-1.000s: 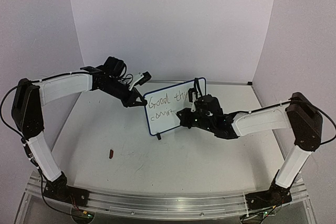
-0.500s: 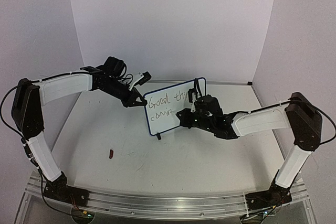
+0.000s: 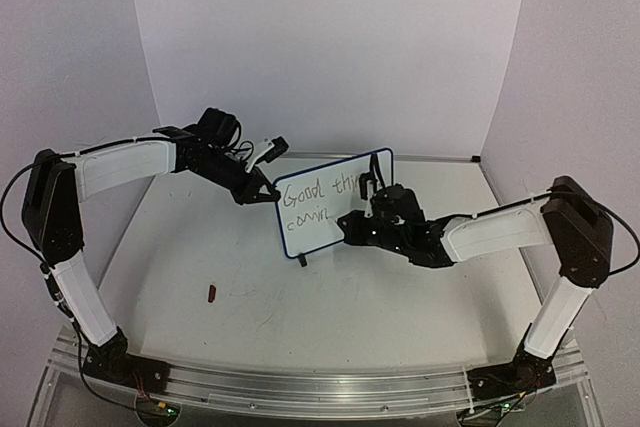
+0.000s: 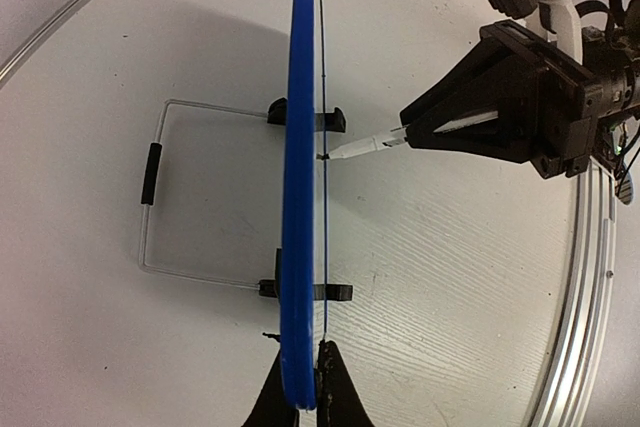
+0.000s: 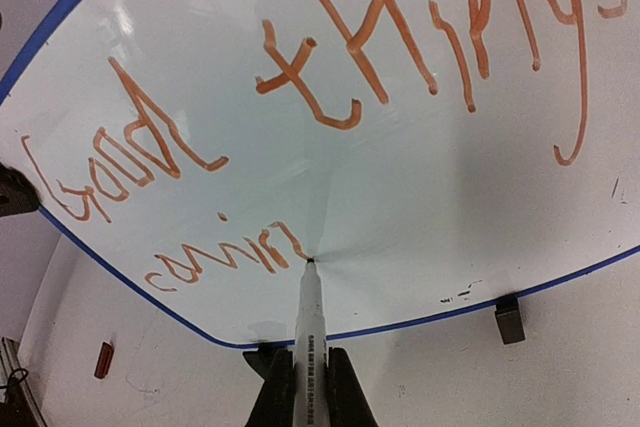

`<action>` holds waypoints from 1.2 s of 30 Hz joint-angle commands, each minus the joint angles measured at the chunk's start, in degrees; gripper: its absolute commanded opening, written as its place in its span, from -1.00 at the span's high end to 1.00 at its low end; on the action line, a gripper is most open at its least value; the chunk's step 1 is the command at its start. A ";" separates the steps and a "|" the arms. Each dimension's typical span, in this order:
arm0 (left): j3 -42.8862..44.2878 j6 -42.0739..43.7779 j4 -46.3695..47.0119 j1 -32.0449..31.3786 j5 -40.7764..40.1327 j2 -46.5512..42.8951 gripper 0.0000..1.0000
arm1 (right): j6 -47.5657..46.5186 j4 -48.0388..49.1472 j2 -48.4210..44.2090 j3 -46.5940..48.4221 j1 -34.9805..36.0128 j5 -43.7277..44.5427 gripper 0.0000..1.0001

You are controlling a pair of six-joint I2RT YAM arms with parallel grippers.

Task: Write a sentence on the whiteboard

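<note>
The whiteboard [image 3: 318,211] stands upright on its two black feet at mid-table, edge-on and blue-rimmed in the left wrist view [image 4: 298,147]. My left gripper [image 4: 300,399] is shut on its left edge [image 3: 270,194]. On its face [image 5: 420,207] the sentence [image 5: 330,67] reads "Good things" in orange-brown strokes, with "comin" [image 5: 225,252] on the line below. My right gripper [image 5: 305,387] is shut on a white marker [image 5: 309,337]. The marker's tip [image 5: 310,263] touches the board just after the last letter. The same marker [image 4: 362,145] meets the board in the left wrist view.
A small red-brown cap [image 3: 211,294] lies on the table left of centre, also low in the right wrist view [image 5: 103,359]. A wire stand [image 4: 150,172] sticks out behind the board. An aluminium rail [image 3: 300,383] runs along the near edge. Pale walls close in the back and sides.
The right gripper and marker have shifted slightly along the lower line of writing. The left arm and the board have stayed put.
</note>
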 commanded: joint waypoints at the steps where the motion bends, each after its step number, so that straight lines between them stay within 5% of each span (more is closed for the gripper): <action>1: -1.05 2.96 -5.89 -0.41 -6.50 1.51 1.00 | -0.43 1.67 -4.35 -3.01 -0.08 -0.44 1.00; 9: -1.12 2.91 -5.87 -0.40 -6.82 1.57 1.00 | -1.26 2.40 -8.99 -6.11 -0.60 -1.28 1.00; 36: -1.01 2.91 -5.90 -0.48 -6.48 2.16 1.00 | 0.61 7.65 -3.03 -3.46 -4.99 -7.95 1.00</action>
